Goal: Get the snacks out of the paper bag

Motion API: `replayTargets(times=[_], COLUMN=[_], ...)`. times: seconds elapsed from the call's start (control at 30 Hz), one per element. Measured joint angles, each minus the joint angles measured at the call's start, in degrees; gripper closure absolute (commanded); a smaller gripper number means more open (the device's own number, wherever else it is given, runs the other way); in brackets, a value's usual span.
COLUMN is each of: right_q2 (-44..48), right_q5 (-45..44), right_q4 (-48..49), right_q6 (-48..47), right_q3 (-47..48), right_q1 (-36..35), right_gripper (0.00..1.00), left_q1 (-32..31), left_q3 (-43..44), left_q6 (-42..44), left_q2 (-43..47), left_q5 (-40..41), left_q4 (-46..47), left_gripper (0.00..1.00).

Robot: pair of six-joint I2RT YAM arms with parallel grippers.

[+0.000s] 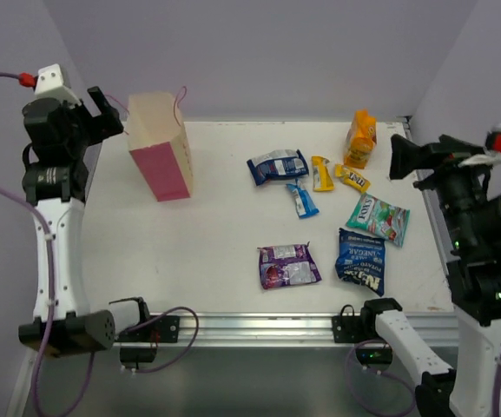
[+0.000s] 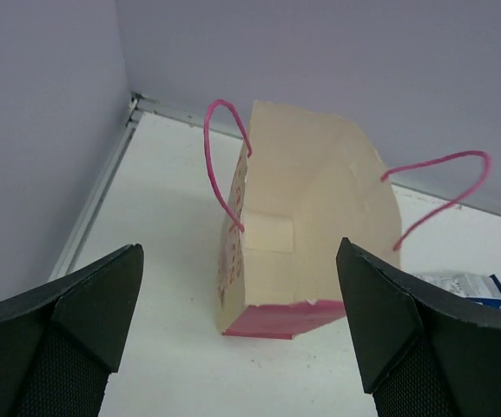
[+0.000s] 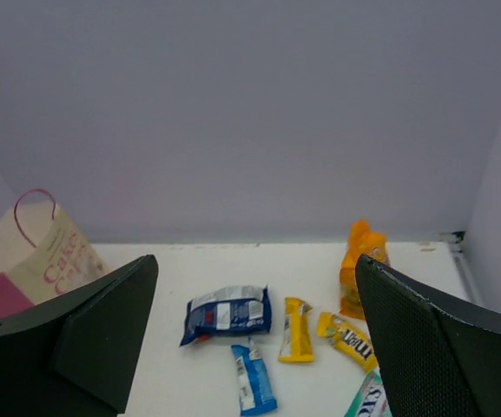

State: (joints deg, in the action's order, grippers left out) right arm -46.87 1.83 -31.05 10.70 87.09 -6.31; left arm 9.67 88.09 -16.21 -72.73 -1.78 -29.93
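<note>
The paper bag rests at the back left of the table, cream with a pink side panel facing front; it also shows in the left wrist view with both pink string handles. My left gripper is open and empty, held above the table just left of the bag. Several snacks lie out on the table: a blue pouch, a yellow bar, an orange pouch, a teal pouch, a purple pouch, a dark blue pouch. My right gripper is open and empty, raised at the right.
A small light-blue bar and a yellow candy packet lie among the snacks. Grey walls close the table at the back and both sides. The metal rail runs along the front edge.
</note>
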Motion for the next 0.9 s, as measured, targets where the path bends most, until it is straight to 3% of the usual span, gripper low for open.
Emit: replayTargets(times=[0.23, 0.33, 0.53, 0.9], right_q2=[15.91, 21.88, 28.3, 30.93], right_q5=[-9.14, -10.78, -12.74, -16.28], right_q4=[-0.2, 0.31, 0.7, 0.61], right_q6=[-5.14, -6.03, -7.54, -10.82], right_q3=[-0.66, -2.4, -4.52, -6.21], right_q1=[-0.02, -0.09, -1.11, -4.9], right_gripper=[0.01, 0.01, 0.01, 0.01], left_q1=[-8.11, -10.67, -14.58, -14.97], left_q3=[0.42, 1.27, -2.08, -4.33], left_q6=[4.52, 5.9, 8.68, 9.55], left_q2=[20.85, 25.64, 32.28, 36.13], left_q5=[2.62, 4.66, 10.08, 13.09], left_q4=[-2.95, -3.96, -6.14, -7.52], left_gripper=[0.0, 0.0, 0.0, 0.0])
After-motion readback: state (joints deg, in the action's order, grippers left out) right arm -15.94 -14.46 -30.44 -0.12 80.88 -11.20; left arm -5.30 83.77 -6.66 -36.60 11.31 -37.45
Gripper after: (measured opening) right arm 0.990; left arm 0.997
